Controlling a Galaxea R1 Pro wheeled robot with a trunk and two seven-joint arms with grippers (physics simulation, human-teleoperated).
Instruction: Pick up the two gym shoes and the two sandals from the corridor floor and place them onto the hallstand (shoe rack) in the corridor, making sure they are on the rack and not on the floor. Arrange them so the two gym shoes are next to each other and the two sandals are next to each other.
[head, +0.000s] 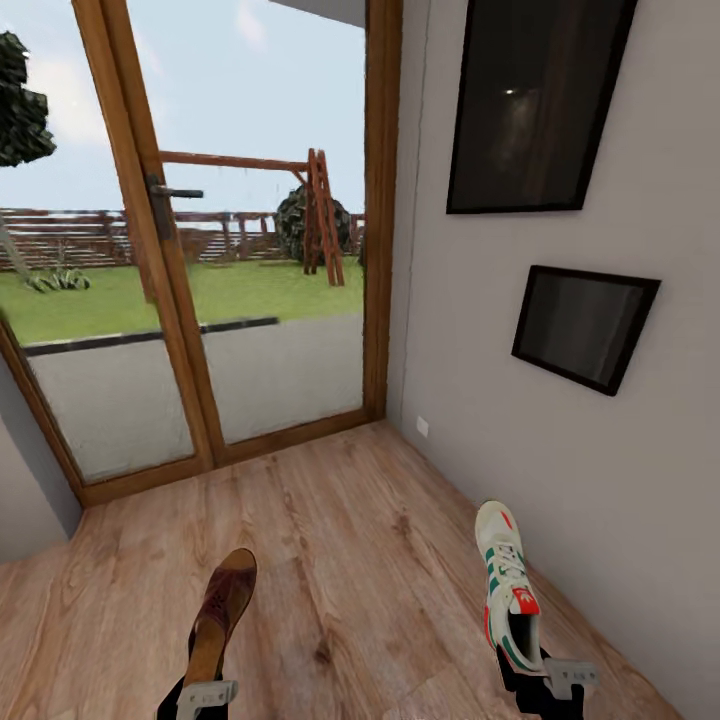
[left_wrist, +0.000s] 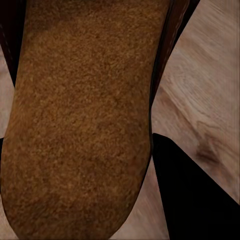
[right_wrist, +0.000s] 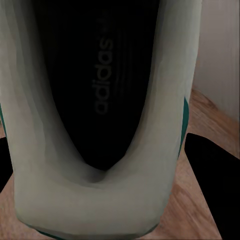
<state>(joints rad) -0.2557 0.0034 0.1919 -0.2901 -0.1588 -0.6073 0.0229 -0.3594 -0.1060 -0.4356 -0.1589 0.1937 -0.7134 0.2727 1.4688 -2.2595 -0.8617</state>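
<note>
Footwear in transit: left claw (head: 205, 693) gripped one brown sandal (head: 222, 610) by its heel; right claw (head: 555, 680) gripped one gym shoe (head: 508, 585) likewise, just beside the grey wall (head: 560, 440). Advisable: carry level, shoe off that wall. Corridor floor (head: 350, 560) lay open toward the glass door (head: 200, 250).

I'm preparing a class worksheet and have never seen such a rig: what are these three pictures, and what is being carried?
They are simulator renders from one wheeled, two-armed robot. The big picture looks down from its head camera at a wood-plank corridor floor, a glass door and a grey wall. The other two come from cameras at each wrist. The left hand holds a brown sandal, seen close up as its suede insole. The right hand holds a white gym shoe, viewed into its opening.
</note>
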